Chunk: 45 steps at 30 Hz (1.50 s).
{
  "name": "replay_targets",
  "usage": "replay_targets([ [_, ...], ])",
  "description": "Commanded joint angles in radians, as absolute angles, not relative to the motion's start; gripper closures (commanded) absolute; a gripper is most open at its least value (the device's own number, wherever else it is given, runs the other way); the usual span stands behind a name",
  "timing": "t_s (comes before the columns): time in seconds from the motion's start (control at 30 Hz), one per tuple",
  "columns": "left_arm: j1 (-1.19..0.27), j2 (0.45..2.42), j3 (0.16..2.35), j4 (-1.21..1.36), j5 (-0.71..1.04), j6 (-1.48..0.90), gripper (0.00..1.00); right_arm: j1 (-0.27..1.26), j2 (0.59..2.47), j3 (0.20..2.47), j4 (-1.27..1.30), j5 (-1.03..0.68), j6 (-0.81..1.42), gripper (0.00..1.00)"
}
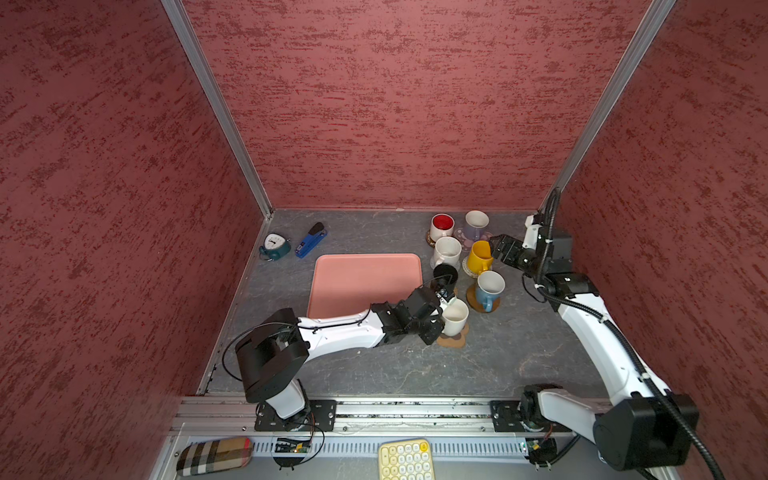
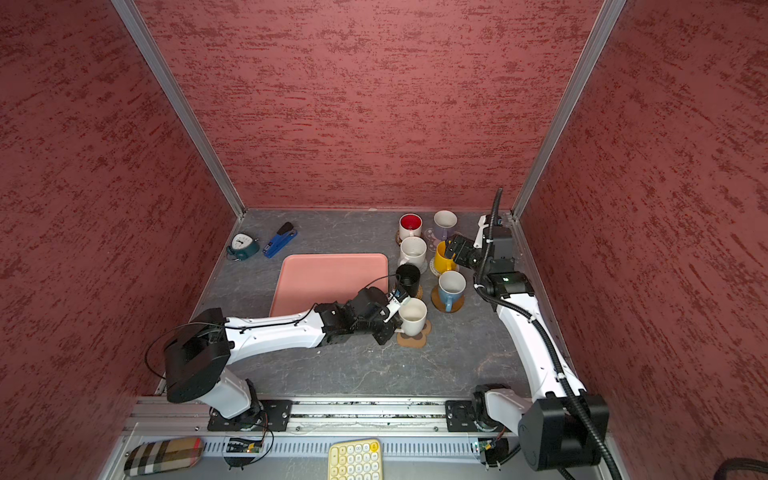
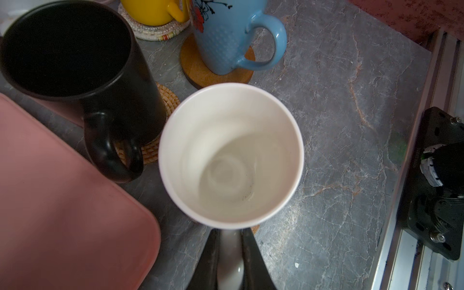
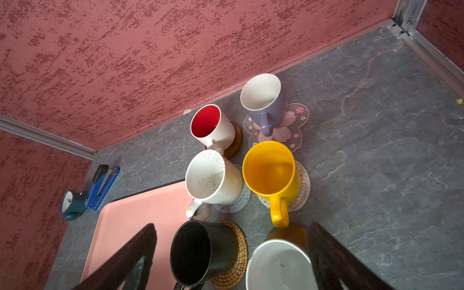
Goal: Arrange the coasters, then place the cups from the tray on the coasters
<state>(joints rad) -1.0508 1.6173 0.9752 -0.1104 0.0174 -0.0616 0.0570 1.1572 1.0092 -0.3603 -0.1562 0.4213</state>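
Top views, left: the left gripper is clenched on the handle of the plain white ceramic mug, over the brown paw-print coaster, just off the near right corner of the flat salmon-pink tray.
Top views, right: the right gripper hangs released above the yellow ceramic mug.
Left wrist: black fingers pinch the white handle; beside it the black ceramic mug sits on the tan rattan round coaster, the light blue ceramic mug on an amber-brown disc coaster.
Right wrist: spread fingers clasp nothing; the lavender mug stands on the pink flower coaster, the red-lined white mug on a second amber-brown disc, the speckled white mug on the grey crochet round, the yellow one on the beige woven round.
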Motion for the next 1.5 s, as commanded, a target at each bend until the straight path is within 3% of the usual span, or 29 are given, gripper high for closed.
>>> replay_targets([
  [0.0,-1.059,1.609,0.962,-0.031,-0.009,-0.055,0.9,0.052,1.132,0.995,-0.318,-0.174,0.41,0.06],
  [0.2,-1.065,1.609,0.955,-0.026,-0.027,-0.058,0.67,0.052,1.124,0.994,-0.315,-0.178,0.411,0.05],
  [0.3,-1.074,1.6,0.951,-0.022,-0.042,-0.052,0.46,0.052,1.123,0.992,-0.309,-0.177,0.411,0.05],
  [0.47,-1.077,1.56,0.973,-0.035,-0.092,-0.032,0.24,0.051,1.107,0.969,-0.26,-0.136,0.419,0.01],
  [0.5,-1.074,1.544,0.98,-0.04,-0.105,-0.022,0.13,0.05,1.1,0.961,-0.238,-0.119,0.419,0.01],
  [0.57,-1.071,1.514,1.0,-0.062,-0.129,-0.005,0.0,0.048,1.095,0.957,-0.209,-0.078,0.413,0.01],
  [0.8,-0.941,1.316,1.068,-0.168,-0.158,-0.04,0.0,-0.013,1.102,0.898,-0.063,0.136,0.368,0.01],
  [1.07,-0.428,1.141,1.04,-0.278,-0.148,-0.18,0.0,-0.079,1.064,0.53,0.425,0.418,0.185,0.01],
  [1.17,-0.223,1.138,0.982,-0.311,-0.145,-0.157,0.0,-0.102,1.067,0.455,0.473,0.478,0.187,0.01],
  [1.27,-0.015,1.136,0.869,-0.248,-0.007,-0.213,0.0,-0.107,1.081,0.387,0.533,0.498,0.194,0.01],
  [1.33,0.065,1.135,0.791,-0.168,0.042,-0.23,0.01,-0.109,1.09,0.339,0.58,0.498,0.196,0.01],
  [1.47,0.089,1.179,0.736,-0.092,0.001,-0.148,0.0,-0.109,1.124,0.269,0.681,0.49,0.193,0.01],
])
